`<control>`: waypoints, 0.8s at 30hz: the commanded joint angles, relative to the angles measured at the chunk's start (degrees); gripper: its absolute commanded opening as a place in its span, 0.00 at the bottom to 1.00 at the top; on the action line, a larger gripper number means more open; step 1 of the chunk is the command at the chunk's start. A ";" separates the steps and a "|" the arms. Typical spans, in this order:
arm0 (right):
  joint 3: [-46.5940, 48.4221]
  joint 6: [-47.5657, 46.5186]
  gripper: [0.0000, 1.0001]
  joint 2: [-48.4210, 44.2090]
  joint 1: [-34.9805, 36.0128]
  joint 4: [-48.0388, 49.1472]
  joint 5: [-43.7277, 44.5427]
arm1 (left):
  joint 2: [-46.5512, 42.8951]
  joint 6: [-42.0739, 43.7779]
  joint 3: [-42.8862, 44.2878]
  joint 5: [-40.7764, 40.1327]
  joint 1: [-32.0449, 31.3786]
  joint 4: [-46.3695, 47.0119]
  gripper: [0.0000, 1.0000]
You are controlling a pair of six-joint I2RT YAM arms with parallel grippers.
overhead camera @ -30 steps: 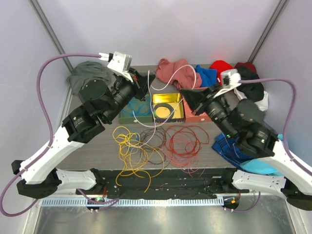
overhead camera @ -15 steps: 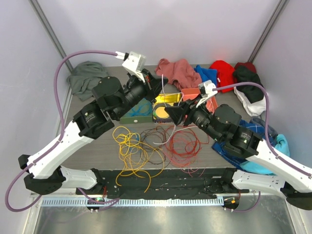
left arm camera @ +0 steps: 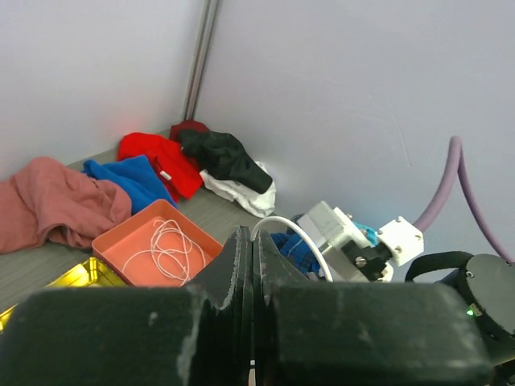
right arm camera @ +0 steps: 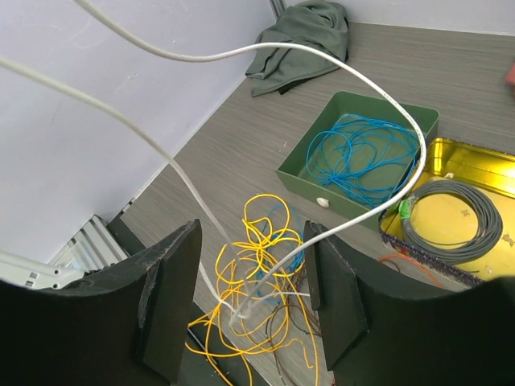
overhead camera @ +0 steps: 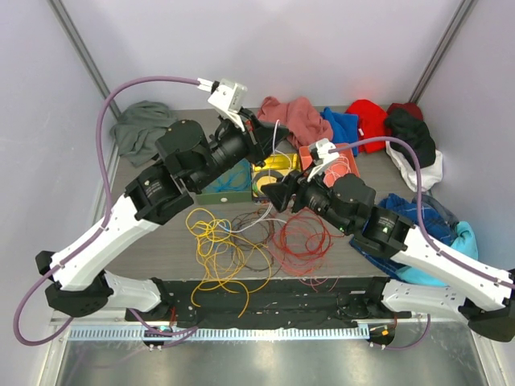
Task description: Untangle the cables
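Note:
A loose tangle of cables lies on the table: yellow [overhead camera: 213, 237], dark brown [overhead camera: 253, 245] and red [overhead camera: 304, 233]. My left gripper [overhead camera: 269, 137] hangs above the trays, shut on a white cable [left arm camera: 294, 233]. That white cable [right arm camera: 362, 64] arcs down into the yellow loops [right arm camera: 265, 265]. My right gripper [overhead camera: 279, 193] is over the tangle's far edge, open; in the right wrist view the white strand crosses the gap between its fingers [right arm camera: 169, 297] without being pinched. Blue cable [right arm camera: 362, 157] lies in the green tray [right arm camera: 302, 173]. Another white cable [left arm camera: 165, 249] lies in the orange tray [left arm camera: 113, 241].
A yellow tray [right arm camera: 491, 165] holds a grey coil [right arm camera: 451, 217]. Clothes are heaped along the back and right: grey-green [overhead camera: 141, 129], pink [overhead camera: 294, 117], red [overhead camera: 366, 112], black [overhead camera: 410, 133], blue [overhead camera: 434, 233]. Walls close in on both sides.
My right gripper has opened and swung from the orange tray leftward and nearer, over the tangle. The left gripper has carried the white cable to the right, still shut.

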 commanded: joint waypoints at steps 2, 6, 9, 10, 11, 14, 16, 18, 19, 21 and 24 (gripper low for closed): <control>0.33 0.48 0.61 2.30 0.25 7.43 -0.73 | 0.56 -2.36 2.09 3.09 0.10 2.69 0.00; -0.29 0.22 0.45 3.53 0.25 8.75 2.16 | 0.56 -3.06 1.47 4.06 0.10 2.61 0.00; -0.90 0.13 0.01 2.57 0.25 10.16 6.11 | -0.58 -2.89 -0.19 3.45 0.10 2.78 0.00; -0.81 -0.22 0.01 1.52 0.34 9.72 6.91 | -1.02 -2.45 -0.81 2.84 0.10 2.78 0.00; -0.47 -0.48 0.01 0.90 0.25 9.46 8.74 | -2.24 -2.27 -2.55 2.22 0.10 2.96 0.02; 2.07 -2.06 0.01 -0.86 0.25 3.86 14.44 | -5.06 -1.75 -8.77 -2.60 0.10 3.83 0.17; 4.71 -3.91 0.01 -1.56 0.17 1.29 17.79 | -9.27 -2.18 -13.97 -7.42 0.10 6.28 0.45; 6.30 -5.66 0.01 -1.65 -0.10 -1.79 22.09 | -14.00 -3.76 -22.49 -10.95 0.10 8.13 0.68; 7.78 -6.02 0.01 -1.57 -0.45 -2.58 23.08 | -15.34 -4.72 -25.22 -14.80 0.10 8.84 0.76; 9.02 -6.64 0.01 -1.13 -1.68 -4.51 25.18 | -19.45 -6.75 -31.38 -17.20 0.10 8.50 1.00; 11.40 -7.34 0.01 0.01 -4.04 -6.71 26.86 | -25.43 -9.65 -37.63 -23.60 0.10 4.21 1.00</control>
